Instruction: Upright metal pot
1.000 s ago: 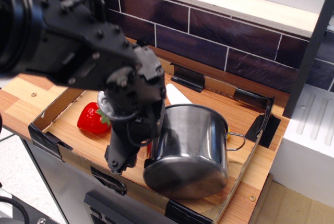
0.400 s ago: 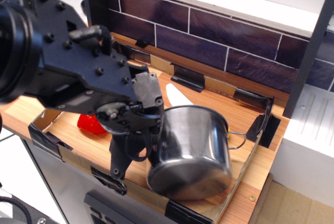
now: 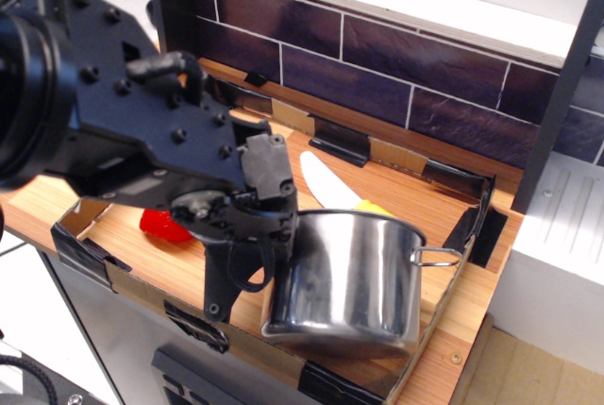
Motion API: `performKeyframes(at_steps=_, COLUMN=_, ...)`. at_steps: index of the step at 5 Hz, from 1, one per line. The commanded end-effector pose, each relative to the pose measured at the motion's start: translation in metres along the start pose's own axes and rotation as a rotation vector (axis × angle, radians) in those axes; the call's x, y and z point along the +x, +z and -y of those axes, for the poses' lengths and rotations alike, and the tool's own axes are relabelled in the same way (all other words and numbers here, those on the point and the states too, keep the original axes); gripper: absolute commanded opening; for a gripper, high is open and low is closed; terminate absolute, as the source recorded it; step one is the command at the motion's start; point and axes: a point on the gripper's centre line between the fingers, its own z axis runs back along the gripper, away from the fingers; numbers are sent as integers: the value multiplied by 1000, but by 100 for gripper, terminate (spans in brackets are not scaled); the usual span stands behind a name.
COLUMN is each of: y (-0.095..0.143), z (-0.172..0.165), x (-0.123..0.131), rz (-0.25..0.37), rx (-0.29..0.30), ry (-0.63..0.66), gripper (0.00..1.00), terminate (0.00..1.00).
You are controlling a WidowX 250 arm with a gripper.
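The metal pot (image 3: 354, 278) is shiny steel and stands almost upright, mouth up, at the front of the wooden tray (image 3: 151, 268). One wire loop handle (image 3: 436, 256) sticks out on its right. My black gripper (image 3: 283, 233) is at the pot's left rim and appears shut on it. The fingertips are mostly hidden by the wrist and the pot wall.
A red strawberry (image 3: 159, 226) lies left of the pot, half hidden by my arm. A white flat piece (image 3: 326, 183) and a yellow item (image 3: 374, 207) lie behind the pot. A dark brick wall (image 3: 377, 75) stands behind, and a white rack (image 3: 557, 226) at right.
The pot has turned from lying tilted on its side, with its bottom facing the camera, to nearly upright. My gripper rotated with it at the left rim.
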Motion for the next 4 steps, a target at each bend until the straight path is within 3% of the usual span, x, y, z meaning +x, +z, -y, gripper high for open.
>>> performKeyframes(at_steps=1, y=6, z=-32, x=-7, rz=35, rx=264, ry=87, gripper=0, terminate=0)
performKeyframes(at_steps=2, y=7, z=-42, x=-7, rz=53, rx=361, ry=117, gripper=0, terminate=0)
performKeyframes(at_steps=3, y=5, z=-35, x=-9, rz=66, rx=459, ry=45, gripper=0, terminate=0)
performKeyframes(at_steps=4, y=-7, z=-26, x=-13, rz=38, rx=376, ry=33, gripper=0, terminate=0)
